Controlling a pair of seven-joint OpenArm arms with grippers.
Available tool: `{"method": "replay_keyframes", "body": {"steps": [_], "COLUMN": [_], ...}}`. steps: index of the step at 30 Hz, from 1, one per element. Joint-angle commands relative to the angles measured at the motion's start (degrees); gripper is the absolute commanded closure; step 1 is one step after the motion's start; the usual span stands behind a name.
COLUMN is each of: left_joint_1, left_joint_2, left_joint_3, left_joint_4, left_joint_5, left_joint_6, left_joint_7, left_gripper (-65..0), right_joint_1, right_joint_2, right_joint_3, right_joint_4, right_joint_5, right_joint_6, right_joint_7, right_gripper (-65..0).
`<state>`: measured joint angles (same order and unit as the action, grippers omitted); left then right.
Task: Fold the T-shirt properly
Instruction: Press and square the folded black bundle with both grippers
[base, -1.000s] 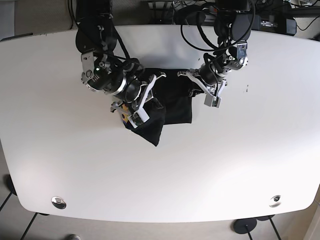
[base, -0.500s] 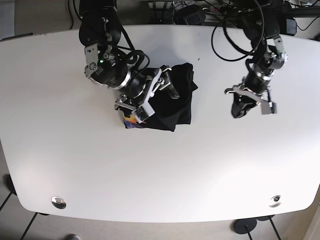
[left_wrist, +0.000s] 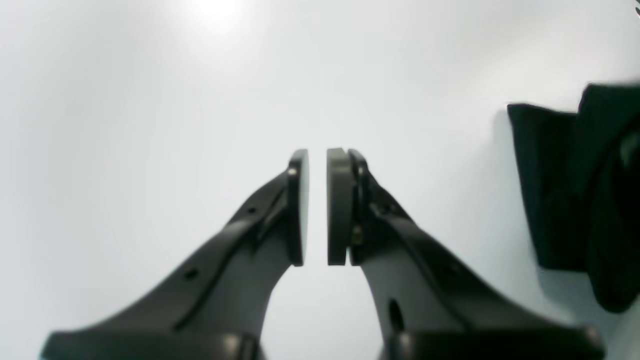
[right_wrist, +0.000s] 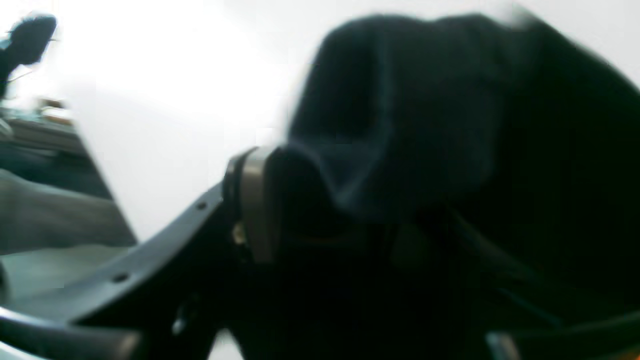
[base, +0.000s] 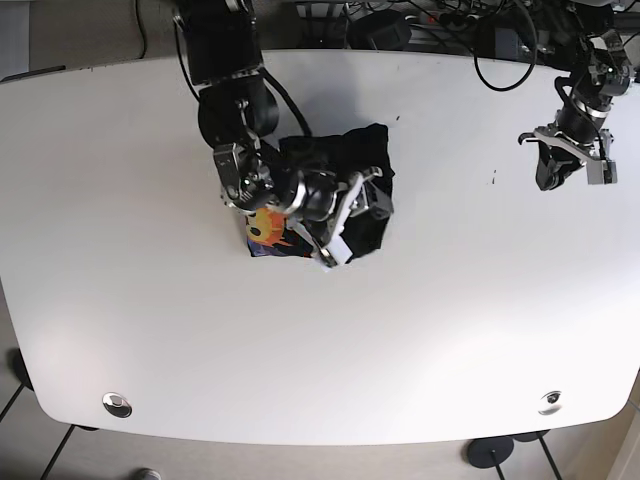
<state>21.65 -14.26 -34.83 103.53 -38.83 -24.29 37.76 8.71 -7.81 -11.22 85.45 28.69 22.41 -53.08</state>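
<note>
The black T-shirt (base: 335, 165) lies bunched in a thick wad on the white table (base: 320, 350), an orange and yellow print (base: 265, 228) showing at its left edge. My right gripper (base: 355, 215) sits on the wad's right side. In the blurred right wrist view, the right gripper (right_wrist: 320, 200) is part open around a fold of the T-shirt (right_wrist: 425, 100), which hides one finger. My left gripper (base: 550, 172) hovers far off over bare table near the right edge. In the left wrist view, the left gripper (left_wrist: 317, 205) is shut with nothing between the pads, and the T-shirt (left_wrist: 560, 185) shows at the frame's right.
Cables and dark equipment (base: 420, 25) crowd the table's far edge. Two metal fittings (base: 118, 404) (base: 550, 401) sit near the front corners. The table's rounded edges fall away left and right.
My left arm has swung away from the T-shirt to the table's far right. My right gripper has pulled cloth rightward over the wad, uncovering the orange print.
</note>
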Motion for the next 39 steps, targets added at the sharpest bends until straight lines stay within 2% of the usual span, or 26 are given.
{"method": "replay_keyframes", "body": {"steps": [1, 5, 9, 11, 13, 15, 19, 20, 23, 26, 29, 30, 33, 35, 39], "left_joint_1": [-0.4, -0.3, -0.3, -0.7, -2.0, -3.1, -6.1, -6.4, -6.5, -6.5, -6.4, -6.4, -6.4, -6.5, -6.8], "left_joint_2": [-0.6, -0.6, -0.6, -0.6, -0.6, -0.6, -0.5, -0.4, -0.4, -0.4, -0.4, -0.4, -0.6, -0.7, -0.7], "left_joint_3": [0.9, 1.7, 6.5, 9.6, 15.1, 20.5, 31.2, 34.7, 40.5, 42.2, 42.1, 42.1, 42.1, 42.1, 42.0], "left_joint_4": [1.5, 1.6, 5.0, 6.1, 7.5, 7.8, 7.7, 7.6, 7.0, 3.5, -2.0, -4.6, -10.4, -12.1, -12.3], "left_joint_5": [-1.1, -1.1, -1.1, -1.1, -1.1, -1.1, -1.1, -1.0, -1.0, -1.0, -1.0, -1.0, -1.0, -1.0, -1.0], "left_joint_6": [-0.5, -0.6, -0.6, -0.6, -0.6, -0.5, -0.4, -0.4, -0.3, -0.2, -0.2, -0.2, -0.4, -0.4, -0.4], "left_joint_7": [-1.3, -1.3, -1.4, -1.4, -1.6, -1.6, -1.6, -1.6, -1.7, -1.7, -1.8, -2.6, -7.6, -8.4, -8.5], "left_gripper": [-4.9, -4.9, -4.9, -4.9, -4.9, -4.9, -4.9, -4.9, -4.9, -4.9, -4.9, -4.9, -4.9, -4.9, -4.9], "right_joint_1": [3.4, 2.5, -2.3, -3.3, -3.4, -2.9, 2.3, 4.4, 7.6, 10.8, 12.2, 12.2, 12.2, 11.9, 11.6], "right_joint_2": [-1.0, -0.6, 5.4, 6.9, 7.2, 9.1, 13.0, 14.1, 16.2, 18.4, 20.6, 21.4, 21.7, 21.8, 23.0], "right_joint_3": [0.1, 0.4, 0.7, 3.5, 9.3, 13.1, 15.2, 15.1, 14.9, 11.1, 2.5, 0.4, -2.6, -3.2, -3.2], "right_joint_4": [0.5, 6.0, 14.6, 16.3, 16.5, 16.0, 10.4, 7.5, 1.0, -7.0, -15.3, -18.4, -24.2, -26.7, -27.1], "right_joint_5": [1.1, 1.9, 4.1, 4.2, 3.9, 3.8, 3.7, 3.7, 3.7, 3.6, 3.6, 3.6, 3.6, 3.6, 3.6], "right_joint_6": [0.05, 0.05, 0.05, 0.05, 0.31, 0.4, 0.49, 0.49, 0.49, 0.49, 0.31, 0.14, 0.14, 0.31, 0.49], "right_joint_7": [1.0, -0.8, -1.6, -1.6, -1.6, -1.6, -1.6, -1.5, 2.6, 7.9, 18.0, 21.7, 28.0, 30.0, 30.4], "right_gripper": [-24.9, -24.7, -23.9, -23.9, -23.8, -23.8, -22.8, -18.4, -9.8, -9.0, -8.7, -8.7, -8.7, -8.7, -8.7]}}
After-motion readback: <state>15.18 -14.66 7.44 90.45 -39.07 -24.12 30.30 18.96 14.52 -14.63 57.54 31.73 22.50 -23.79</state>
